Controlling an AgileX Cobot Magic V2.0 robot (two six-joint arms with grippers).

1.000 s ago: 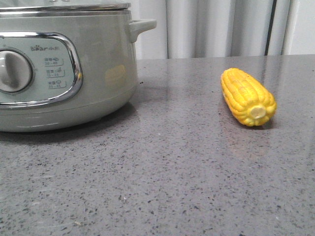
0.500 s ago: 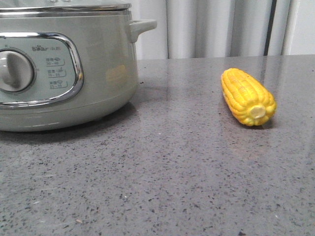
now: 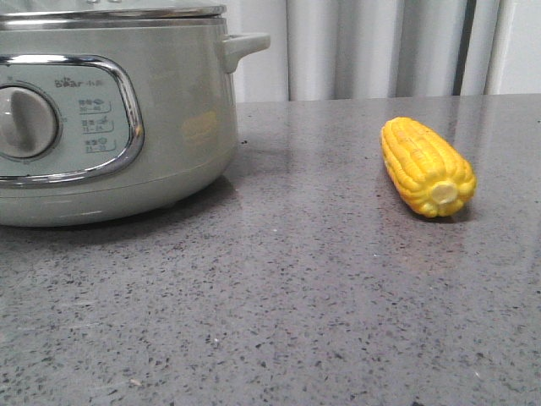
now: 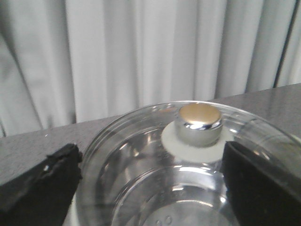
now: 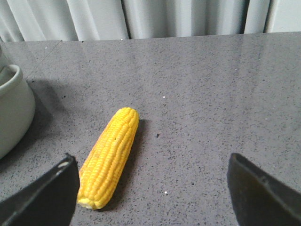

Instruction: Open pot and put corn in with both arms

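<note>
The left claw (image 4: 150,188) hung spread wide above the pot's glass lid (image 4: 141,155), its fingers either side of the chrome knob (image 4: 200,122). The right claw (image 5: 153,188), also spread wide, hovered over the corn (image 5: 109,157), which lay on the grey counter (image 3: 296,296) well apart from the lidded pot (image 3: 110,118).

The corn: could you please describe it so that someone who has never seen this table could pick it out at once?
Start at the big pale green pot on the left of the grey speckled table. Look right across the bare surface to the corn, lying on its side apart from the pot. It is the only bright yellow thing, small, with kernel rows and a pale cut end.
</note>
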